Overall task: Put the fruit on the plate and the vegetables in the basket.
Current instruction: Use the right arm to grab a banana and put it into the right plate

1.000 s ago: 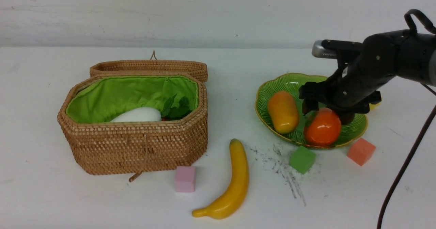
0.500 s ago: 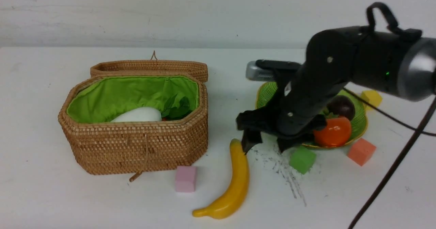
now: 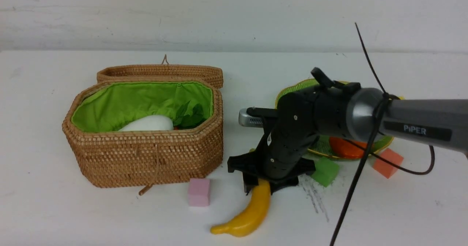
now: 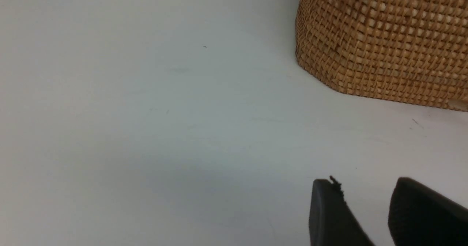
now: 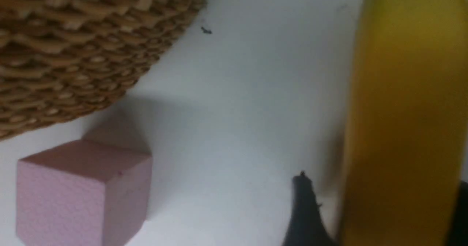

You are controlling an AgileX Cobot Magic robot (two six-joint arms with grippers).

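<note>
The right gripper (image 3: 260,187) is straddling the yellow banana (image 3: 245,211) lying on the table beside the basket (image 3: 146,158), fingers partly open, grip unconfirmed; squeeze evenly before lifting toward the green plate (image 3: 292,89).

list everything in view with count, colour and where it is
basket: 1, brown, green lining, lid open, table left
white eggplant: 1, white, in basket
leaves: green, in basket
banana: 1, yellow, on table between right gripper's fingers
plate: 1, green, behind right arm
orange-red fruit: 1, on plate, mostly hidden
cubes: pink, green, orange, on table
left gripper: black, empty, near basket
right gripper: black, astride banana
</note>
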